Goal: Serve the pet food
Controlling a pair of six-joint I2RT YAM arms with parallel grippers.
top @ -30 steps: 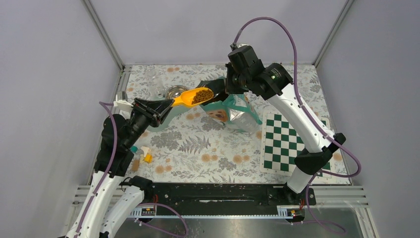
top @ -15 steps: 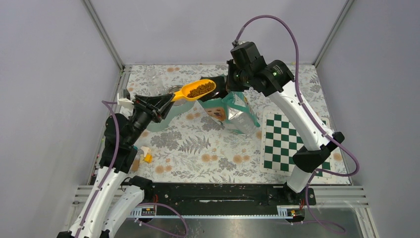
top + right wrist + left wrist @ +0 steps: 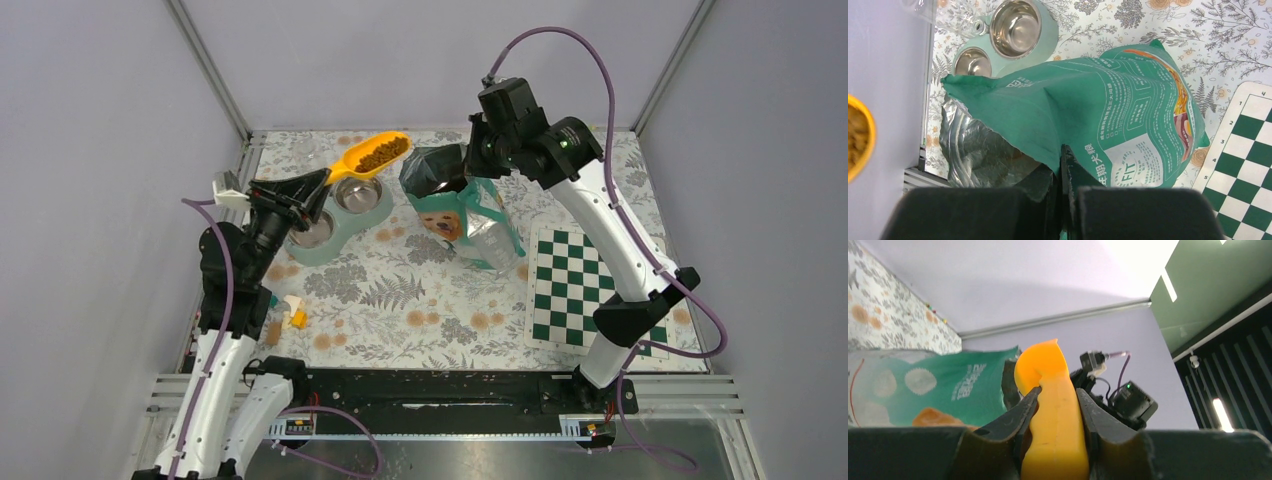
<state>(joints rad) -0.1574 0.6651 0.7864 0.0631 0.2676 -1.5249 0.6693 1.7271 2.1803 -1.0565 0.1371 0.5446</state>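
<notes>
Left jaws clamp the scoop (image 3: 372,155), right jaws pinch the bag (image 3: 445,215), over floral cloth (image 3: 400,300) between grey walls (image 3: 420,60).

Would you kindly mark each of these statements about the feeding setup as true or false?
1. The orange scoop carries kibble. True.
2. Both steel bowls contain kibble. False: both look empty.
3. The right jaws are shut on the rim of the green bag. True.
4. The left jaws hold nothing. False: they clamp the orange scoop's handle.
5. The chessboard lies to the left of the green bag. False: it lies to its right.
</notes>
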